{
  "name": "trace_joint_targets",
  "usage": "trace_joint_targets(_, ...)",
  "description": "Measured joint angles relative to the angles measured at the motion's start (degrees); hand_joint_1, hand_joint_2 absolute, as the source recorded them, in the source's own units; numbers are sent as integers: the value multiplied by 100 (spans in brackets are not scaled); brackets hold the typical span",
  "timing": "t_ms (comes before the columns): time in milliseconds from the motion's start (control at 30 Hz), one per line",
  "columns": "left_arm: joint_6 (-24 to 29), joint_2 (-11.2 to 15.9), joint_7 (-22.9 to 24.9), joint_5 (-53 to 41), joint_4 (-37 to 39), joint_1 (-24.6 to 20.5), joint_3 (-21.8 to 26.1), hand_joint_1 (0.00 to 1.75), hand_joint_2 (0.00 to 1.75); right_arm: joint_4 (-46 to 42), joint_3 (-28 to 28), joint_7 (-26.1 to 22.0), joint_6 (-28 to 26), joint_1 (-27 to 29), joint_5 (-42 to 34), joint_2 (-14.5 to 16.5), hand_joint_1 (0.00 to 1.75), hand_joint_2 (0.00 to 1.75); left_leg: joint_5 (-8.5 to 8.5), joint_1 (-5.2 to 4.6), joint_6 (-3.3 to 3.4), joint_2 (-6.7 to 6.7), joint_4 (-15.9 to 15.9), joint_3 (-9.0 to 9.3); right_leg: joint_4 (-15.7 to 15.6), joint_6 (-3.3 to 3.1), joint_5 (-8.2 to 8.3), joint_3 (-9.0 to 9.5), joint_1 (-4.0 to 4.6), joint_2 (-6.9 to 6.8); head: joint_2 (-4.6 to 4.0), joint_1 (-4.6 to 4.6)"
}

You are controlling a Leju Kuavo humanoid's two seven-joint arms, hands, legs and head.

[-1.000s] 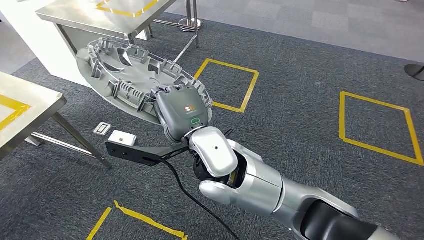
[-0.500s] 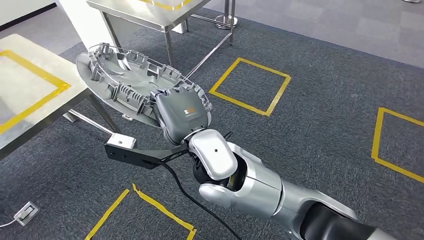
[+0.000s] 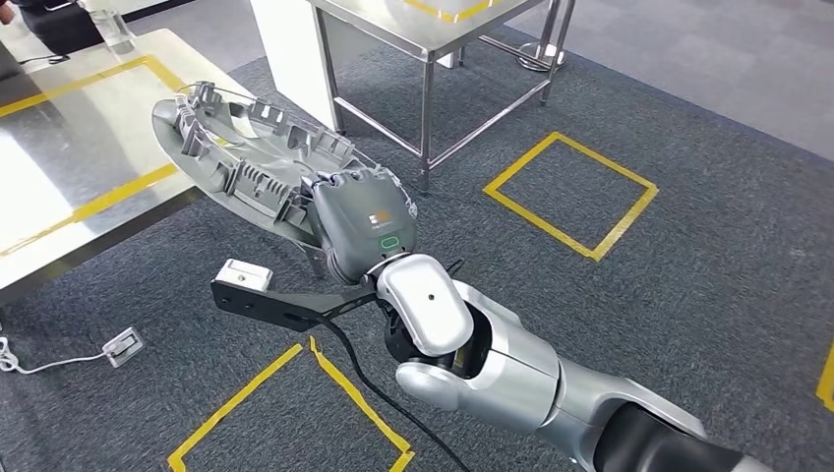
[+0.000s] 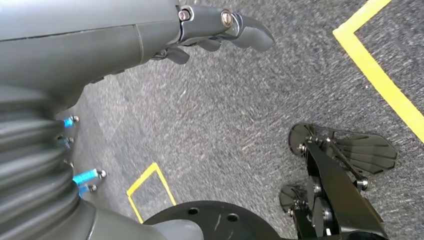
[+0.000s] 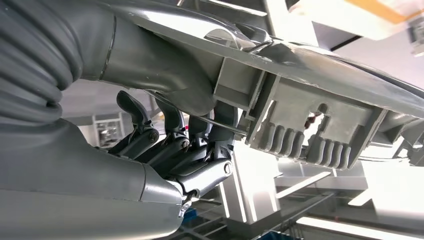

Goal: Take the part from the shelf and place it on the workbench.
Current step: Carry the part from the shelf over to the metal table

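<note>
The part is a large grey oval plastic panel with ribs and clips on its upper face. My right hand grips its near rim and holds it in the air, tilted. From the right wrist view, the fingers curl over the part's upper face and the thumb lies beneath them. The part's far end overlaps the corner of the steel workbench, which carries a yellow tape outline. My left hand hangs over the carpet, fingers loosely extended, holding nothing.
A second steel table stands on thin legs behind the part. Yellow tape squares mark the grey carpet. A floor socket with a white cable lies near the workbench's leg.
The whole picture has shifted as the camera turned left: the workbench now lies closer and larger under the part's far end. My right hand keeps its hold on the part.
</note>
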Motion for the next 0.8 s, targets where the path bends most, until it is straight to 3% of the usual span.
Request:
trace_joint_targets(33,-1,-2,6,-2,0,-1,0,0,175,-1,-1,0,0,-2,0,0,175,175,20,13,-44,-68,-6,-30,-120,-5,13,46,4,89,0,-3)
trace_joint_targets(67,-1,-2,17,-4,0,3,-1,0,175,-2,-2,0,0,-4,-1,2,175,175,45,24,-95,-140,-20,-56,-140,-10,12,50,16,83,0,-4)
trace_joint_targets(100,-1,3,32,-7,-1,14,-1,0,175,-3,-3,0,0,-6,-1,6,175,175,70,41,-144,-215,-44,-81,-152,-31,30,60,15,6,0,-4)
trace_joint_targets(133,-2,6,50,-9,1,27,-1,0,175,-4,-3,0,1,-7,-2,13,175,175,73,40,-179,-191,-41,-100,-176,-64,48,76,9,-78,0,-8)
trace_joint_targets(200,-5,14,83,-11,4,35,-1,0,175,-6,-3,0,2,-17,-4,30,175,175,-75,9,-223,108,194,-225,-228,-136,80,109,-17,-259,0,-45)
trace_joint_targets(267,-20,17,97,-11,7,17,-2,0,175,-8,-5,0,5,-21,-7,36,175,175,-415,-8,-245,509,841,-512,-239,-182,80,113,3,-445,1,-78)
trace_joint_targets(333,-37,20,99,-11,7,9,-2,0,175,-7,-6,0,8,-15,-14,35,175,175,-615,-3,-267,651,1391,-743,-238,-196,72,109,20,-639,1,-77)
trace_joint_targets(367,-42,25,101,-11,7,14,-2,0,175,-7,-6,0,8,-12,-17,35,175,175,-575,0,-274,682,1402,-722,-236,-195,68,109,21,-727,1,-79)
trace_joint_targets(433,-49,41,104,-12,6,22,-1,0,175,-7,-6,1,8,-13,-23,35,175,175,-284,1,-270,815,842,-370,-228,-174,51,119,22,-881,0,-79)
trace_joint_targets(500,-54,51,105,-15,5,9,-2,0,175,-8,-8,0,5,-20,-27,35,175,175,-104,-41,-204,1056,191,6,-210,-122,19,131,58,-1012,0,-77)
trace_joint_targets(533,-56,51,107,-16,5,3,-2,0,175,-8,-10,0,5,-24,-29,35,175,175,-84,-62,-152,1119,29,88,-204,-94,7,139,78,-1072,0,-72)
trace_joint_targets(600,-58,51,115,-18,5,7,-1,0,175,-8,-13,0,4,-28,-33,35,175,175,-87,-76,-45,1024,-13,73,-209,-40,-6,161,102,-1194,1,-57)
trace_joint_targets(633,-59,50,120,-19,5,16,-1,0,175,-8,-13,0,4,-30,-34,36,175,175,-78,-69,-9,957,-19,68,-202,-2,-26,172,93,-1193,1,-56)
trace_joint_targets(700,-60,50,131,-20,5,25,0,0,175,-9,-13,0,3,-36,-35,37,175,175,-52,-45,56,821,-38,66,1,71,-180,104,58,-928,0,-47)
trace_joint_targets(767,-61,50,136,-20,5,8,0,0,175,-9,-19,0,2,-38,-35,24,175,175,-32,-33,100,677,-43,51,616,107,-502,-186,36,-573,0,-30)
trace_joint_targets(800,-62,51,136,-20,5,-3,0,0,175,-8,-21,0,2,-34,-35,15,175,175,-26,-34,113,597,-42,41,978,110,-643,-373,36,-501,0,-21)
